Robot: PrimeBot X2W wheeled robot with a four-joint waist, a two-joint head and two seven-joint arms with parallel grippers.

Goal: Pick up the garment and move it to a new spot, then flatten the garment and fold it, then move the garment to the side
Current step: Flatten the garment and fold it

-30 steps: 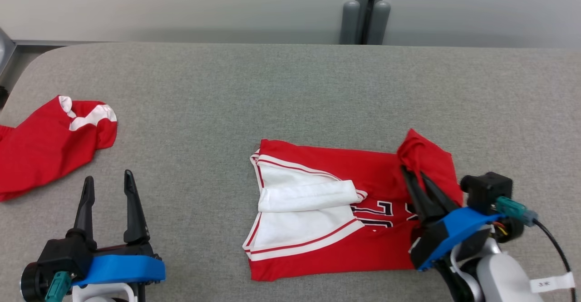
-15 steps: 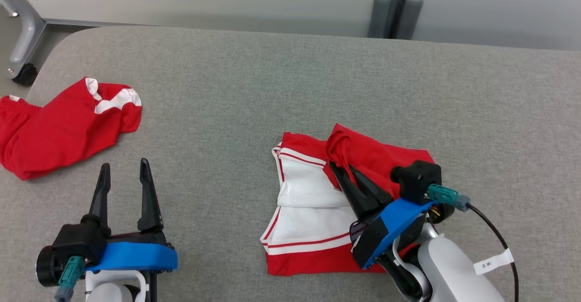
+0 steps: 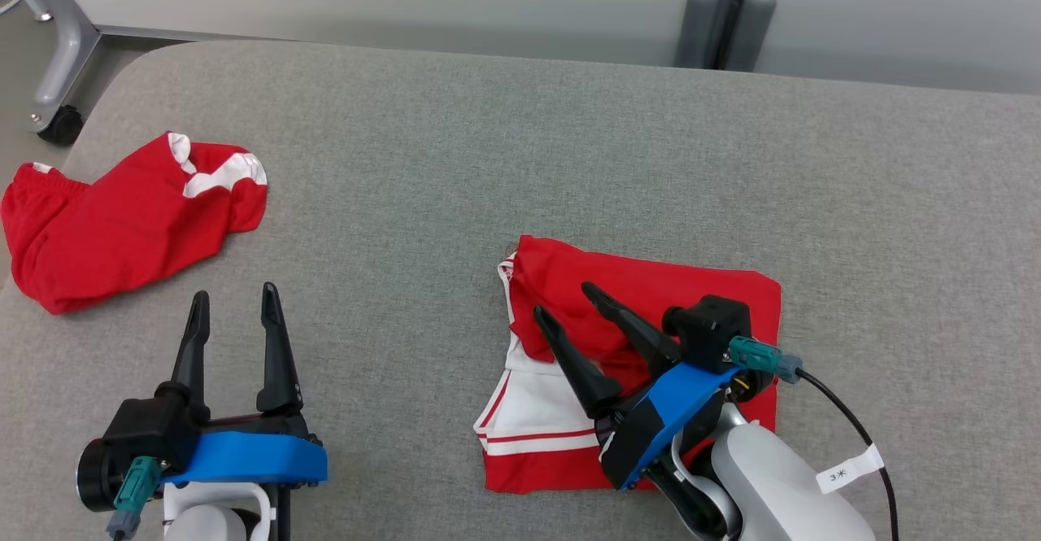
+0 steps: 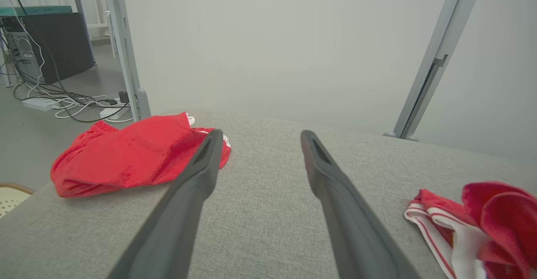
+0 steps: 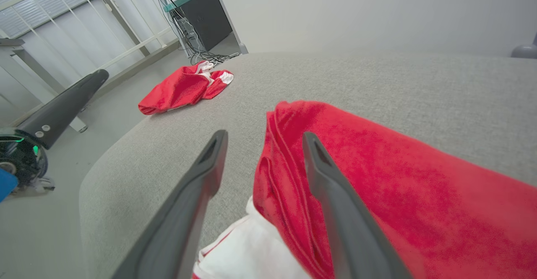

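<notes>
The garment (image 3: 691, 297), a red jersey with white trim, lies folded on the grey table, right of centre. Its red flap now covers most of the white panel. My right gripper (image 3: 563, 300) hovers open over the fold's left edge, with nothing between its fingers. In the right wrist view the same gripper (image 5: 265, 135) straddles the red fold edge of the garment (image 5: 398, 186). At the lower left my left gripper (image 3: 234, 294) is open and empty above bare table. The left wrist view shows that gripper (image 4: 261, 134) open, with the garment (image 4: 482, 212) far to its right.
A second red garment (image 3: 122, 215) lies crumpled near the table's left edge. The padded grey table (image 3: 488, 159) has a rounded left corner. A wheeled metal leg (image 3: 57, 77) stands beyond it, and a grey post (image 3: 724, 20) rises behind the table.
My right gripper carried the red flap leftward over the white panel, then opened and let it go. The head camera shifted. The left gripper stayed open.
</notes>
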